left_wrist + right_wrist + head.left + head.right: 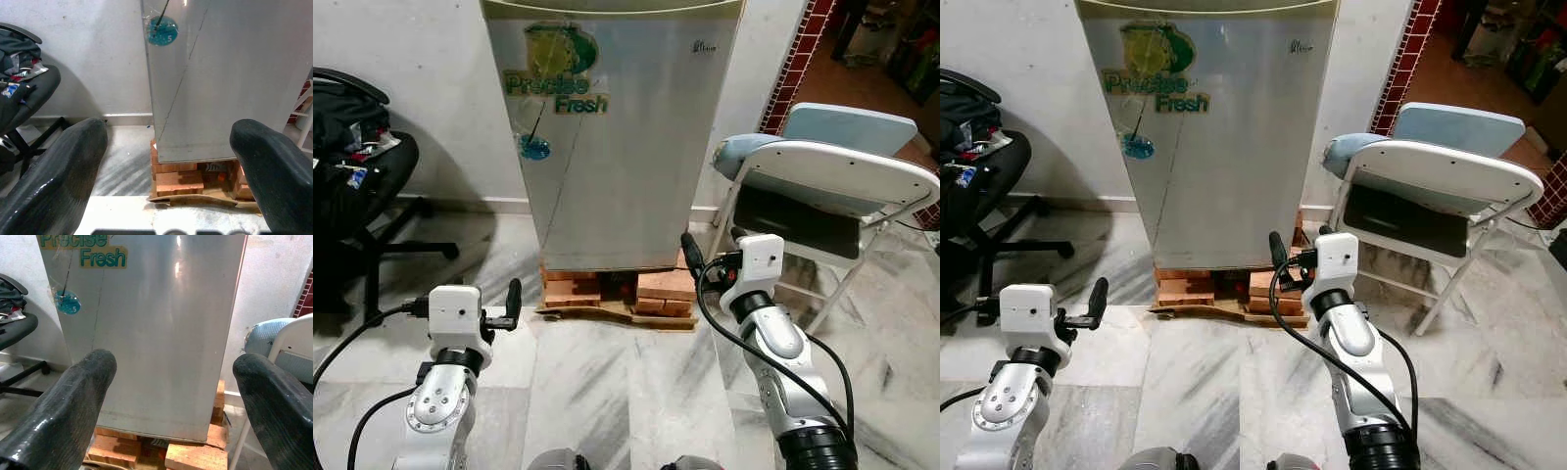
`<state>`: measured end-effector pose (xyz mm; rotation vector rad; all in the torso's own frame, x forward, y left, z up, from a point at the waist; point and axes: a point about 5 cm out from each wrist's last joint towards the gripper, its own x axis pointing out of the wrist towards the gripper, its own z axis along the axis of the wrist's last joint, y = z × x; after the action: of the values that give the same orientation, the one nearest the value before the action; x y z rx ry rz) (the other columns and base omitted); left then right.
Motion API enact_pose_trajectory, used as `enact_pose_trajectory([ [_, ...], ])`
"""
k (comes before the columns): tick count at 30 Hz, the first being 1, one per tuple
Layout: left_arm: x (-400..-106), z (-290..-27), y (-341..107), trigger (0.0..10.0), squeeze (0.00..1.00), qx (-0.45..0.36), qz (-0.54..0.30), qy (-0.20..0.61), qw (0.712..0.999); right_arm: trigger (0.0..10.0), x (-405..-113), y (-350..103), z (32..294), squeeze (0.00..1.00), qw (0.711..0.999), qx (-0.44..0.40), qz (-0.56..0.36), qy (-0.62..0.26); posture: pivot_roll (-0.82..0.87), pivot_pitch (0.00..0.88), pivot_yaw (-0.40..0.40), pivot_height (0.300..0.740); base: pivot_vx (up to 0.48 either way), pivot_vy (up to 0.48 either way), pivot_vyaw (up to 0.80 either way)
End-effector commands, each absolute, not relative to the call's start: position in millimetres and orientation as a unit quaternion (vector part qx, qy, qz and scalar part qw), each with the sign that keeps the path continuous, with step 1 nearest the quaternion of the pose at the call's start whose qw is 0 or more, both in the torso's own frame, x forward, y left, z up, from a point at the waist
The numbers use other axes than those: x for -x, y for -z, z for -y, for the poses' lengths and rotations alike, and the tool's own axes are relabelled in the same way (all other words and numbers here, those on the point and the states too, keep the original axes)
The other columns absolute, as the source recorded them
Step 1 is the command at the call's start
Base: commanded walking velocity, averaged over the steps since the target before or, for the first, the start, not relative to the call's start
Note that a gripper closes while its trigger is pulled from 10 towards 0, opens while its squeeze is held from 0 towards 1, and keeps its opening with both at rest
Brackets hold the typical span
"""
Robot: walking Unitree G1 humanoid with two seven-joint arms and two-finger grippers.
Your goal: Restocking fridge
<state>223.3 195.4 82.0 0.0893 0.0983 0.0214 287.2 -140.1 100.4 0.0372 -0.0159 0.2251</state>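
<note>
Both claws hang in the lower part of the frame with nothing between their fingers: the left claw at lower left and the right claw at centre right, each with its two black fingers spread wide apart, aimed at the fridge.

Upper centre of the frame stands the silver fridge, its door closed, with a green "Precise Fresh" sticker and a small round blue sticker below it. It rests on a stack of bricks over a flat piece of cardboard, on the grey-veined marble floor. At the right edge stands a white folding chair with a pale blue cushion. At the left edge is a black office chair heaped with dark clothing.
</note>
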Motion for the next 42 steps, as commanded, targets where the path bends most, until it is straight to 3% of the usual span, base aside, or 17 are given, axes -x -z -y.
enact_pose_trajectory([
  [1,-221,-198,-81,10.0,0.00,-0.049,-0.053,-0.015,0.997,10.0,-287,-102,141,0.00,0.993,-0.018,0.008,-0.112,0.00,0.000,0.000,0.740,0.000,0.000,0.00],
  [10,-222,-198,-80,10.0,0.00,-0.050,-0.053,-0.014,0.997,10.0,-287,-101,141,0.00,0.994,-0.026,0.001,-0.108,0.00,0.000,0.000,0.740,0.000,0.000,0.00],
  [11,-226,-195,-80,10.0,0.00,-0.045,-0.048,-0.005,0.998,10.0,-289,-95,142,0.00,0.995,-0.011,-0.003,-0.098,-0.01,0.072,0.019,0.740,0.000,0.000,0.00],
  [42,-234,-191,-77,10.0,0.00,-0.041,-0.046,0.015,0.998,10.0,-294,-84,143,0.00,0.997,-0.010,-0.015,-0.082,-0.01,0.073,0.022,0.740,0.000,0.009,0.00],
])
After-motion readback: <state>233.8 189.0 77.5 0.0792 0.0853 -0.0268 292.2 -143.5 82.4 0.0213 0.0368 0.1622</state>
